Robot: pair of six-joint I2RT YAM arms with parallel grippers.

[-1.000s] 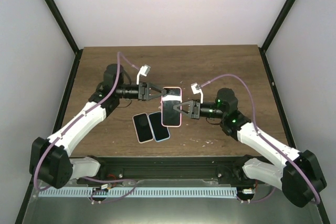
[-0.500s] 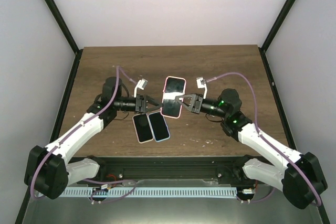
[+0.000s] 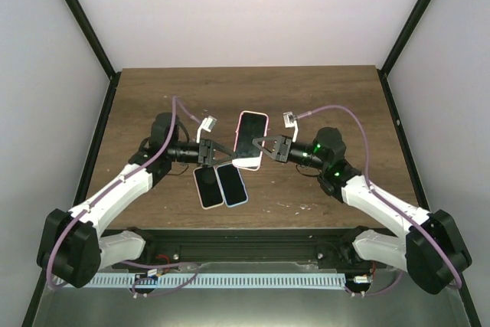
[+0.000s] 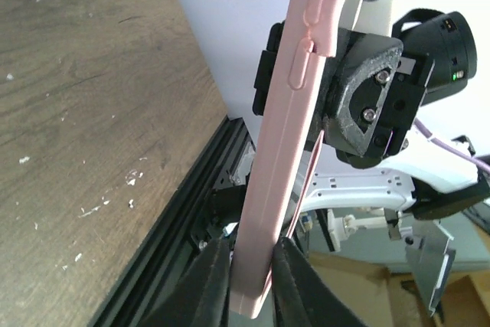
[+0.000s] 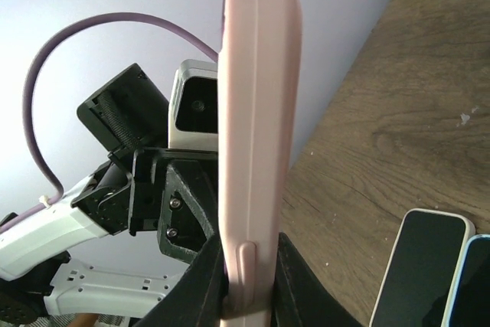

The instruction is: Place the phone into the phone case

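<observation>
The pink phone case (image 3: 250,138) is held in the air above the bench (image 3: 321,89), gripped from both sides. The left fingers (image 4: 208,287) are closed on one end of the case, with its thin edge pinched between them. The right fingers (image 5: 295,287) are clamped on the opposite edge, so the case is seen edge-on in both wrist views. A dark face framed by a pink rim is turned up toward the top camera; whether a phone sits inside the case cannot be told. Just below the case and nearer the arm bases, a dark phone (image 3: 206,186) and a blue-rimmed phone (image 3: 232,184) lie flat on the bench, side by side and touching.
</observation>
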